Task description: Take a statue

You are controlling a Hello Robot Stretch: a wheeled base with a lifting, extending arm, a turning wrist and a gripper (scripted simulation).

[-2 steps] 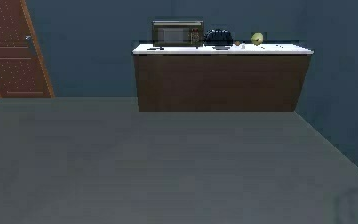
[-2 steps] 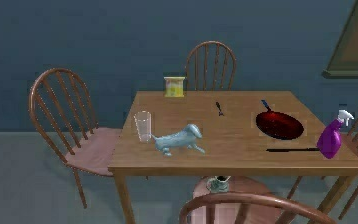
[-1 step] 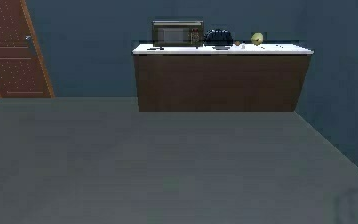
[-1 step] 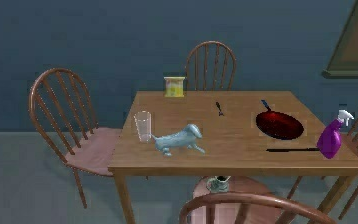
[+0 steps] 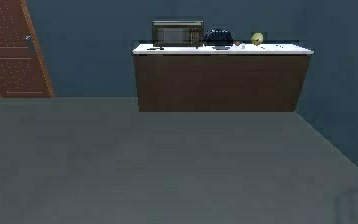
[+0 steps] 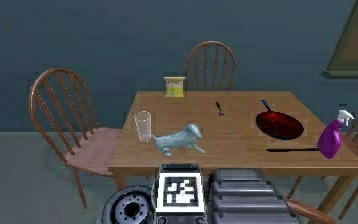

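There's the pale blue animal-shaped statue (image 6: 181, 140), at the near edge of the brown wooden table (image 6: 237, 135), just right of a clear drinking glass (image 6: 143, 125). It is likely light, rigid, slick and chippable, best gripped across its thick body. The state of the jaws cannot be told.

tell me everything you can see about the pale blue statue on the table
The statue is a small pale blue figure with a smooth, matte surface, perhaps stone or ceramic. Its body is low and long and rises to a raised end on the arm side view's right. It rests on the wooden table near the near edge, just right of a clear glass. Whether it touches the glass cannot be told. Finer detail is too small to make out.
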